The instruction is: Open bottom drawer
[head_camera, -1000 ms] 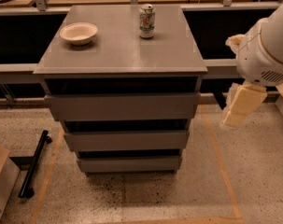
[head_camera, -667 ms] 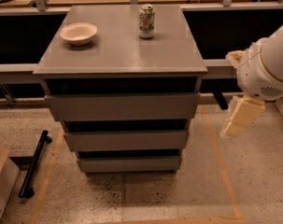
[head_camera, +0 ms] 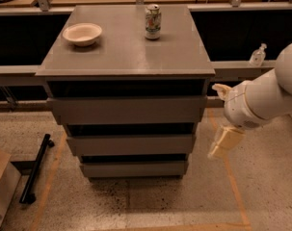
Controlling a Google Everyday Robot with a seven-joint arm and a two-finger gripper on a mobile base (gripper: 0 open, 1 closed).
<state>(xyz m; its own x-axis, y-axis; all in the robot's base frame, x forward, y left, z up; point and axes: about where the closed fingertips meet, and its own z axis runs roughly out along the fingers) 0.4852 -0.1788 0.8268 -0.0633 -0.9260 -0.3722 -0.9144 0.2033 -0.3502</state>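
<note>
Hovering gripper (head_camera: 226,142) low off table's (head_camera: 121,57) right edge, so I can reach bottom drawer (head_camera: 133,168), not yet pulled; gripper is open.

The hand (head_camera: 226,142) hangs right of the bottom drawer (head_camera: 134,169).

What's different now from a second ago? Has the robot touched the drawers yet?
The hand has moved down and left, toward the cabinet's right side, and touches nothing. The bottom drawer stays shut; the bowl and can have not moved.
</note>
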